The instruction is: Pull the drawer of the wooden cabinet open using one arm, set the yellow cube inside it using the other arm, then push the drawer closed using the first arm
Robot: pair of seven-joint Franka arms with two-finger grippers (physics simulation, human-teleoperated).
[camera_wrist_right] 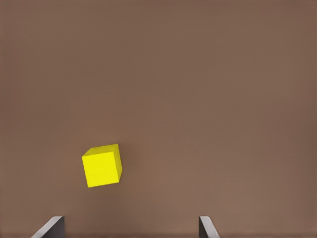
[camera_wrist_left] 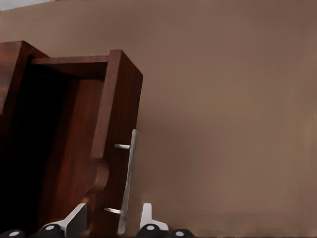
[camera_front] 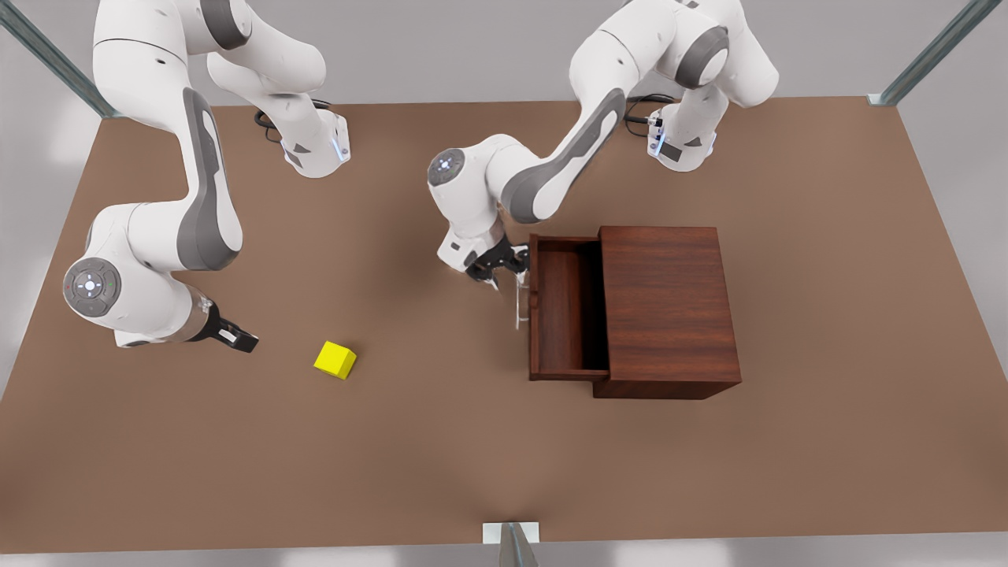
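The drawer (camera_front: 561,305) stands pulled well out of the wooden cabinet (camera_front: 668,309), toward 9 o'clock in the front view, with its floor bare. The left gripper (camera_front: 499,265) sits at the upper end of the silver handle (camera_front: 521,299), and in the left wrist view its fingers (camera_wrist_left: 146,216) stand spread on either side of the bar (camera_wrist_left: 128,181), released rather than clamped. The main risk here is that, as this arm backs off, a finger could catch the thin bar and drag the drawer crooked or partly shut, narrowing the opening for the drop. The yellow cube (camera_front: 335,360) lies on the brown table (camera_front: 441,441), well apart from the cabinet at about its 9 o'clock and not yet picked up. The right gripper (camera_front: 239,337) hovers well above the table, still short of the cube, at the cube's 9 o'clock, its jaws parted wide and holding nothing; its wrist view shows the cube (camera_wrist_right: 102,165) ahead and off-centre between the fingertips (camera_wrist_right: 51,226). A descent from this offset could land a finger on the cube's top edge or nudge it sideways, and since the cube sits turned against the jaw line, a squeeze could bear on its corners and let it twist free. A carry across to the drawer could also brush the left arm if that arm lingers at the handle. By count: two arms, two grippers, one cube, one cabinet, one drawer, one handle.
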